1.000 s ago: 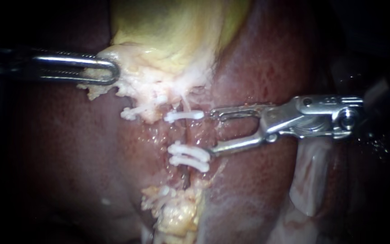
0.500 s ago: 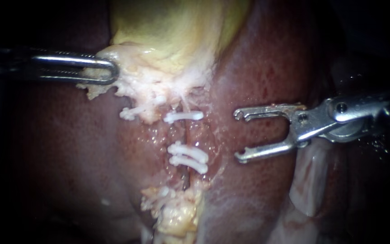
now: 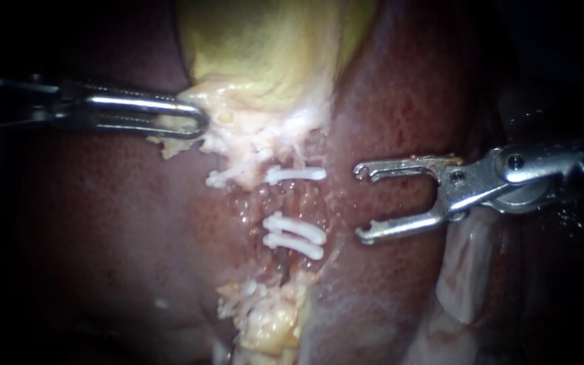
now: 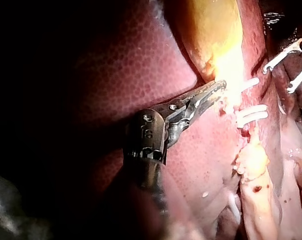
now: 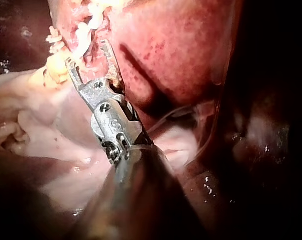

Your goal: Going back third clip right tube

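Observation:
My right instrument (image 3: 361,204) comes in from the right, its jaws open and empty, a short way to the right of the clips and clear of the tissue. Three white clips cross the reddish tube (image 3: 285,203): one upper clip (image 3: 296,174) and a lower pair (image 3: 295,236). A shorter white clip (image 3: 217,180) lies to their left. My left instrument (image 3: 194,123) is shut on the pale lower edge of the yellow gallbladder (image 3: 265,54). In the right wrist view the open jaws (image 5: 88,54) stand just short of the clips (image 5: 83,35).
Dark red liver (image 3: 103,223) surrounds the clipped tube. A lump of yellow fatty tissue (image 3: 268,324) lies below the clips. A pale flap of tissue (image 3: 464,270) sits under my right instrument's shaft. The left wrist view shows my left instrument (image 4: 215,90) beside the clips (image 4: 250,115).
My right instrument has drawn back to the right, away from the clips, with its jaws open. My left instrument has pulled the gallbladder edge and the clipped tissue slightly to the right.

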`<control>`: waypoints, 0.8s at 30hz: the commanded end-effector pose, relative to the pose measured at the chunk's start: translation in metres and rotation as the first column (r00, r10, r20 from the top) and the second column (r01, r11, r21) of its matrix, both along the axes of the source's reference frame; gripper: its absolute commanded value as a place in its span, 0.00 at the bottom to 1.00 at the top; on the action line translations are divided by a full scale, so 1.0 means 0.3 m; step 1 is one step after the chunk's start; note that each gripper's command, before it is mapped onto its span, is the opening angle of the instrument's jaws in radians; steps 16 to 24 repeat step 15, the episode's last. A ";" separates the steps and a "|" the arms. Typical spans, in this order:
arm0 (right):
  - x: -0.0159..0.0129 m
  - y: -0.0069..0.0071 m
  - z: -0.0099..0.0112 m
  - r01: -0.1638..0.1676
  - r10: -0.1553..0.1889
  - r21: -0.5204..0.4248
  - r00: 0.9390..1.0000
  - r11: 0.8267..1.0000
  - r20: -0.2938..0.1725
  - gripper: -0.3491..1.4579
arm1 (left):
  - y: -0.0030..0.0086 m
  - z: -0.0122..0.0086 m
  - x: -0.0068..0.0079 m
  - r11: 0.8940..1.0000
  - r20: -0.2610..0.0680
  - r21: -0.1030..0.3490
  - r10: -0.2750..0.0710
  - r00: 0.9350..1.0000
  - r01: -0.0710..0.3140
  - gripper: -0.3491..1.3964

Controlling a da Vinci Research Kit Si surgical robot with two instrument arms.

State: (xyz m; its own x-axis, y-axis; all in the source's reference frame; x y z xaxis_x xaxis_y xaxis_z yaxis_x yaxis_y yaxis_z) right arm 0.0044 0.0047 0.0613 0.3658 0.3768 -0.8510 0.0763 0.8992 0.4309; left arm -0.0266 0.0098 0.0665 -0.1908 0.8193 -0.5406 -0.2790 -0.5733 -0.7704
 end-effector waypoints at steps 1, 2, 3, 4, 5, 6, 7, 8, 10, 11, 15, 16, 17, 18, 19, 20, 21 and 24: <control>0.0000 -0.0001 0.0000 0.001 -0.001 0.000 1.000 1.000 0.000 0.47 | -0.0003 0.0009 -0.0008 1.000 -0.002 -0.010 0.002 1.000 -0.002 0.00; 0.0000 -0.0001 0.0000 0.001 -0.001 0.000 1.000 1.000 0.000 0.47 | -0.0007 0.0021 -0.0017 1.000 0.000 -0.018 0.008 1.000 -0.008 0.00; 0.0000 -0.0001 -0.0001 0.001 -0.001 0.000 1.000 1.000 0.000 0.47 | -0.0009 0.0028 -0.0022 1.000 0.001 -0.019 0.010 1.000 -0.010 0.00; 0.0000 -0.0002 -0.0001 0.001 -0.001 0.000 1.000 1.000 0.000 0.47 | -0.0009 0.0033 -0.0025 1.000 0.002 -0.025 0.015 1.000 -0.015 0.00; 0.0000 -0.0002 -0.0001 0.001 -0.001 0.000 1.000 1.000 0.000 0.47 | -0.0008 0.0038 -0.0027 1.000 0.004 -0.025 0.018 1.000 -0.018 0.00; 0.0000 -0.0002 -0.0002 0.001 -0.001 0.000 1.000 1.000 0.000 0.47 | -0.0007 0.0041 -0.0027 0.999 0.006 -0.026 0.020 1.000 -0.020 0.00; 0.0000 -0.0003 -0.0002 0.001 -0.001 0.000 1.000 1.000 0.000 0.47 | -0.0006 0.0042 -0.0027 0.999 0.007 -0.026 0.022 1.000 -0.022 0.00; 0.0000 -0.0003 -0.0003 0.001 -0.001 0.000 1.000 1.000 0.000 0.47 | -0.0005 0.0043 -0.0026 0.999 0.008 -0.026 0.025 1.000 -0.024 0.00; 0.0000 -0.0004 -0.0003 0.001 -0.001 0.000 1.000 1.000 0.000 0.47 | -0.0005 0.0044 -0.0025 0.999 0.010 -0.026 0.027 1.000 -0.027 0.00; 0.0000 -0.0004 -0.0003 0.001 -0.001 0.000 1.000 1.000 0.000 0.47 | -0.0005 0.0044 -0.0024 0.999 0.011 -0.026 0.028 1.000 -0.028 0.00; 0.0000 -0.0005 -0.0004 0.001 -0.001 0.000 1.000 1.000 0.000 0.47 | -0.0001 0.0039 -0.0018 0.999 0.013 -0.025 0.032 0.999 -0.031 0.00; 0.0000 -0.0005 -0.0004 0.001 -0.001 0.000 1.000 1.000 0.000 0.47 | -0.0001 0.0039 -0.0018 0.999 0.013 -0.025 0.032 0.999 -0.031 0.00; 0.0000 -0.0005 -0.0004 0.001 -0.001 0.000 1.000 1.000 0.000 0.47 | -0.0001 0.0039 -0.0018 0.999 0.013 -0.025 0.032 0.999 -0.031 0.00; 0.0000 -0.0005 -0.0004 0.001 -0.001 0.000 1.000 1.000 0.000 0.47 | -0.0001 0.0039 -0.0018 0.999 0.013 -0.025 0.032 0.999 -0.031 0.00; 0.0000 -0.0005 -0.0004 0.001 -0.001 0.000 1.000 1.000 0.000 0.47 | -0.0001 0.0039 -0.0018 0.999 0.013 -0.025 0.032 0.999 -0.031 0.00; 0.0000 -0.0005 -0.0004 0.001 -0.001 0.000 1.000 1.000 0.000 0.47 | -0.0001 0.0039 -0.0018 0.999 0.013 -0.025 0.032 0.999 -0.031 0.00; 0.0000 -0.0005 -0.0004 0.001 -0.001 0.000 1.000 1.000 0.000 0.47 | -0.0001 0.0039 -0.0018 0.999 0.013 -0.025 0.032 0.999 -0.031 0.00; 0.0000 -0.0005 -0.0004 0.001 -0.001 0.000 1.000 1.000 0.000 0.47 | -0.0001 0.0039 -0.0018 0.999 0.013 -0.025 0.032 0.999 -0.031 0.00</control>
